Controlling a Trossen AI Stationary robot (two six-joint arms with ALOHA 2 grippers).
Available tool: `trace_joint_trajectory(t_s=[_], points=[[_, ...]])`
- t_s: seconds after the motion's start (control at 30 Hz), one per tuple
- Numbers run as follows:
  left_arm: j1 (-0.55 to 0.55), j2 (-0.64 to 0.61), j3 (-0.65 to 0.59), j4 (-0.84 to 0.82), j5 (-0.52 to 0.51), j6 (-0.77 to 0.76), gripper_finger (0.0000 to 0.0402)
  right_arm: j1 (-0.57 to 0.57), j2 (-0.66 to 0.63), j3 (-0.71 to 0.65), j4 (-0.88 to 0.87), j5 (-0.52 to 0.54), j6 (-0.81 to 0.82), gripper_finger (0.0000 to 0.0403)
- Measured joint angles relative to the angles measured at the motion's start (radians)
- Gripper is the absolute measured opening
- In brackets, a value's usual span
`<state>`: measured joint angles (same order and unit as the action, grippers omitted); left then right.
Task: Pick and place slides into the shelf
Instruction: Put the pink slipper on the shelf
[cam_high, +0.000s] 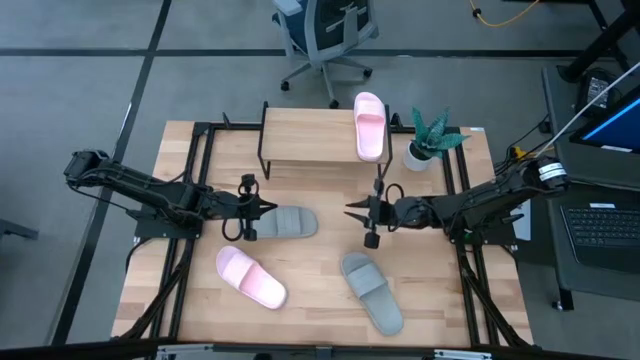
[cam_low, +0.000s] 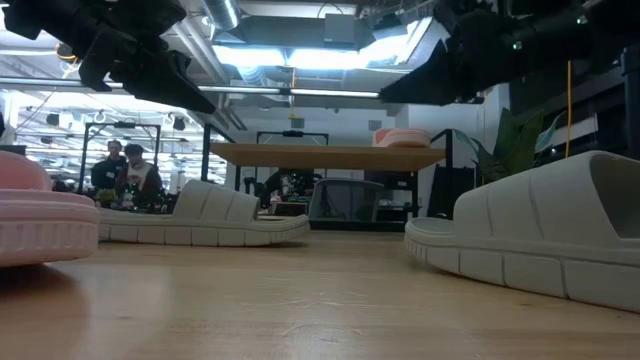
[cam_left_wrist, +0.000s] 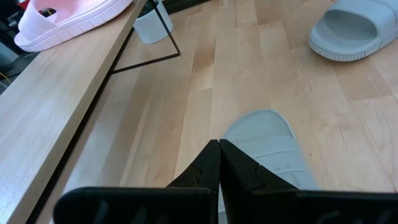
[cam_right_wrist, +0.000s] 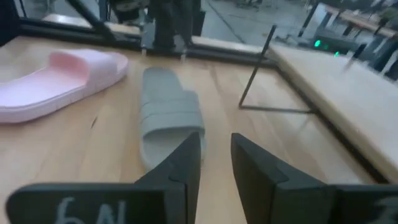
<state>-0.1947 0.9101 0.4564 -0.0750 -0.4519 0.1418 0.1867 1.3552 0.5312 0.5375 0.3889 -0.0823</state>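
The shelf (cam_high: 305, 140) stands at the table's far side, and one pink slide (cam_high: 370, 125) lies sole-down on its top board at the right end. A grey-green slide (cam_high: 287, 223) lies flat mid-table. My left gripper (cam_high: 262, 212), shut (cam_left_wrist: 219, 158), hovers above that slide's left end (cam_left_wrist: 273, 149), well clear of it in the low view (cam_low: 160, 65). My right gripper (cam_high: 352, 212) is open (cam_right_wrist: 216, 158) over bare table to the slide's right, also raised (cam_low: 425, 80). A second pink slide (cam_high: 250, 277) and a second grey-green slide (cam_high: 372, 290) lie on the table's near part.
A small potted plant (cam_high: 430, 140) stands right of the shelf. The shelf's thin black legs (cam_left_wrist: 165, 37) reach the table near the grippers. An office chair (cam_high: 325, 35) is beyond the far edge. People show in the room behind (cam_low: 125, 170).
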Motion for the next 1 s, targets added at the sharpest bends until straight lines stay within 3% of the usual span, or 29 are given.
trace_joint_trajectory(t_s=[0.67, 0.8, 1.0], points=[[0.000, 0.000, 0.000, 0.001, 0.000, -0.001, 0.0000, 0.001, 0.064, 0.000, 0.099, -0.002, 0.017, 0.0090], [0.000, 0.000, 0.000, 0.010, 0.000, -0.009, 0.0000, 0.002, 0.064, 0.000, 0.100, -0.056, 0.017, 0.0090], [0.000, 0.000, 0.000, 0.009, 0.052, -0.193, 0.0000, 0.002, 0.064, 0.000, 0.120, -0.204, -0.009, 0.0090]])
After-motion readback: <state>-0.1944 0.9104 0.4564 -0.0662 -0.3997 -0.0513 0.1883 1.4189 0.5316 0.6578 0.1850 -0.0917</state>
